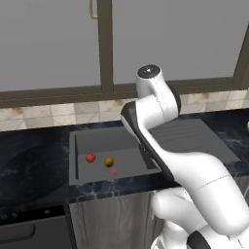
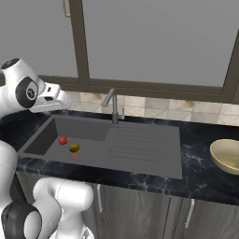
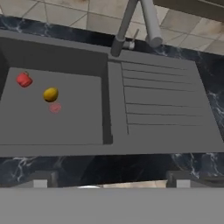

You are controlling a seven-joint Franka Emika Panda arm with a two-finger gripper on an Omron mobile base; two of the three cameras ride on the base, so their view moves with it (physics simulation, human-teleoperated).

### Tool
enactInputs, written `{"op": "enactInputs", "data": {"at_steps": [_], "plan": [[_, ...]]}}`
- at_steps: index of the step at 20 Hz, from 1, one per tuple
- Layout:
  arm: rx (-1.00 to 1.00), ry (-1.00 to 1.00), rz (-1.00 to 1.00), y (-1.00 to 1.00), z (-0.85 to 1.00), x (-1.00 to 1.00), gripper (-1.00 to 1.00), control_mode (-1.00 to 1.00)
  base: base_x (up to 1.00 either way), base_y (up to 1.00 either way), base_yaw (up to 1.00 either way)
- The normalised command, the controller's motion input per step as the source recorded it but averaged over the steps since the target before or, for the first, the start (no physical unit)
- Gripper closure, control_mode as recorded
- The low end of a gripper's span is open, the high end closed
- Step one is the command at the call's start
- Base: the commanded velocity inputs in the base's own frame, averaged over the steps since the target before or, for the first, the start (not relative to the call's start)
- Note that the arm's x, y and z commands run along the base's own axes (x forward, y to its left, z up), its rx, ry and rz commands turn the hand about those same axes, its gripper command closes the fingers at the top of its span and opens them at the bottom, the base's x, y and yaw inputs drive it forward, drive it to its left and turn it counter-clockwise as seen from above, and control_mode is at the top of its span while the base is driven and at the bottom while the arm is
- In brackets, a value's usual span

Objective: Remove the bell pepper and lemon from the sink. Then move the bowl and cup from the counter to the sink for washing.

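I'm looking down along the gripper [image 3: 111, 178] and its two tips sit far apart at the near edge of the hand view, wide open with nothing between them. It hangs over the near strip of the counter [image 3: 109, 168], short of the sink [image 3: 131, 144].

In the basin, toward its left, the lemon [image 3: 50, 94] lies on the floor, and the bell pepper [image 3: 24, 80] sits just beyond it to the left, near but not touching. The pinkish drain spot [image 3: 54, 108] shows just this side of the lemon. Both fruits are in the sink, neither lifted.

To the right of the basin runs the ribbed drainboard [image 3: 162, 105], bare. At the far rim between basin and drainboard the faucet [image 3: 142, 19] rises and arcs toward me.

From the right base view, I see the arm's upper link [image 2: 28, 91] up at the left, above the basin's far-left corner. The bowl [image 2: 226, 155] rests on the counter well to the right of the sink, partly cut off by the picture's edge. I can't make out the cup anywhere.

Farthest off, a tiled backsplash [image 2: 154, 106] runs below a dark-framed window [image 2: 140, 42].
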Motion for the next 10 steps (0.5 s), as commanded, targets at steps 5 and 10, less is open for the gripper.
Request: {"op": "enactInputs", "data": {"at_steps": [5,10], "plan": [[0.02,0.00,-0.12,0.30,-0.14,0.00,-1.00,-1.00,0.00,0.00,0.00],[0.08,0.00,-0.08,0.24,-0.23,0.11,-1.00,-1.00,0.00,0.00,0.00]]}}
